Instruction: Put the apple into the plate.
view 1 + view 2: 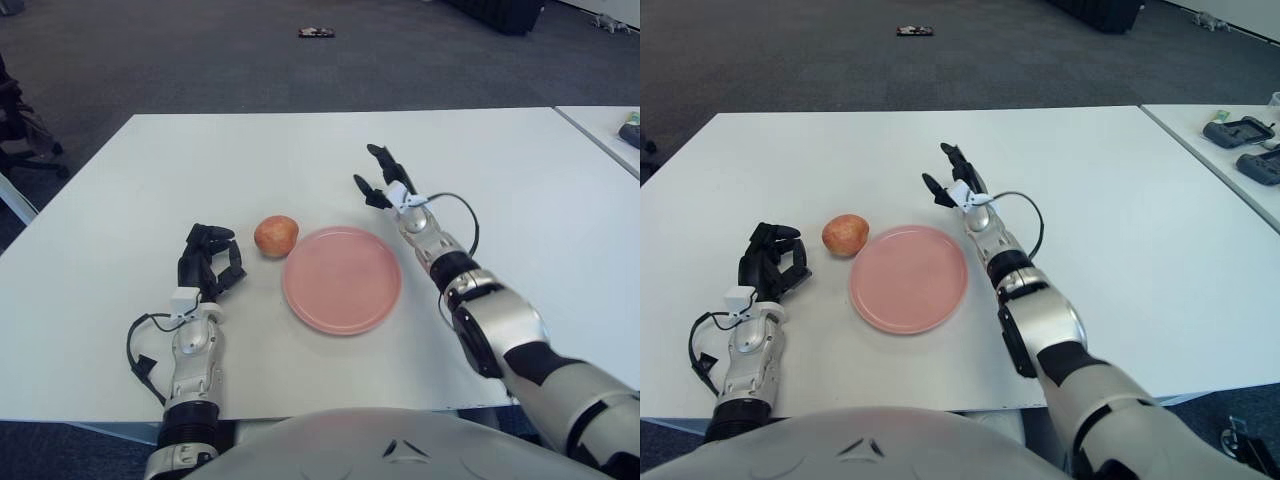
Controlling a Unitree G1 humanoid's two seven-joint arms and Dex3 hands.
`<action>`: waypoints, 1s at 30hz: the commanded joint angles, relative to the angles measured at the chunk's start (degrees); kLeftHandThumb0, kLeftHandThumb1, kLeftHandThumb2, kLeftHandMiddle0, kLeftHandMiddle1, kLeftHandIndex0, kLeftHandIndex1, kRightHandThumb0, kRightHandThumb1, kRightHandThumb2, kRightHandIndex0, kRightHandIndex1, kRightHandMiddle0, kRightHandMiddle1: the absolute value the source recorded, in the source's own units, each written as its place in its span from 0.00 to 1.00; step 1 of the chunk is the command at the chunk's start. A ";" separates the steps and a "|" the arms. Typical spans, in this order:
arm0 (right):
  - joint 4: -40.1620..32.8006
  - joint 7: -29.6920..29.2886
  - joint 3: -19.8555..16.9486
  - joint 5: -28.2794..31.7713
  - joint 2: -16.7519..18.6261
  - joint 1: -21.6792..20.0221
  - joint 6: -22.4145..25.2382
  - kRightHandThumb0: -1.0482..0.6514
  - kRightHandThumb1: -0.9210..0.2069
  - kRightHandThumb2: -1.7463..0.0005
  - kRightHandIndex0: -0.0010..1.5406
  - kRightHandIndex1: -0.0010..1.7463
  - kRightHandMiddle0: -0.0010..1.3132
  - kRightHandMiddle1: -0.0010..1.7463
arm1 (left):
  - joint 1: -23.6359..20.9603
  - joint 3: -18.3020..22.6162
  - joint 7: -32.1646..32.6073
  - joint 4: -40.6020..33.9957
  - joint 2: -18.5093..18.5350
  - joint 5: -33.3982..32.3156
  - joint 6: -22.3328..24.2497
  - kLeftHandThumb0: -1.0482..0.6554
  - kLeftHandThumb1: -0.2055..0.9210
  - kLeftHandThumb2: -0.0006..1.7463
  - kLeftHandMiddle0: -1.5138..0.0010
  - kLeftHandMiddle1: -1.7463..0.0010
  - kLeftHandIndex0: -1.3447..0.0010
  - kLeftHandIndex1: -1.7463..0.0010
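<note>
Apple (276, 235) sits on bench (520, 180) just left of empty plate (341, 279); nothing done. Right hand (385, 180) fingers spread, left hand (208, 264) fingers curled, both holding nothing.

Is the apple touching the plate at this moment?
Touching. The right eye view shows no white table between the apple and the plate's left rim.

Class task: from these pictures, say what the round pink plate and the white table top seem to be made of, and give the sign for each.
Round pink plate: probably plastic or glazed ceramic; an even colour with a soft sheen. White table top: likely laminate board; flat, uniform and matte, with a thin straight edge.
</note>
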 commanded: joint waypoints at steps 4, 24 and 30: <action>-4.95 8.49 -7.43 11.34 1.02 7.35 -0.92 0.38 0.28 0.45 0.44 0.98 0.29 0.99 | 1.97 -1.93 -0.96 -2.85 0.16 0.75 4.09 0.40 0.94 0.36 0.78 0.13 0.83 0.00; -34.58 27.08 -11.23 30.31 6.44 30.67 4.15 0.33 0.56 0.22 0.82 1.00 0.48 1.00 | 0.51 -1.27 -1.05 -1.10 0.11 -0.72 5.15 0.40 0.93 0.36 0.78 0.14 0.83 0.00; -39.37 28.27 -10.81 29.96 6.45 35.01 4.69 0.31 0.61 0.18 0.86 1.00 0.52 1.00 | 0.40 -1.21 -0.92 -0.45 -0.34 -0.81 3.84 0.40 0.87 0.42 0.76 0.13 0.80 0.00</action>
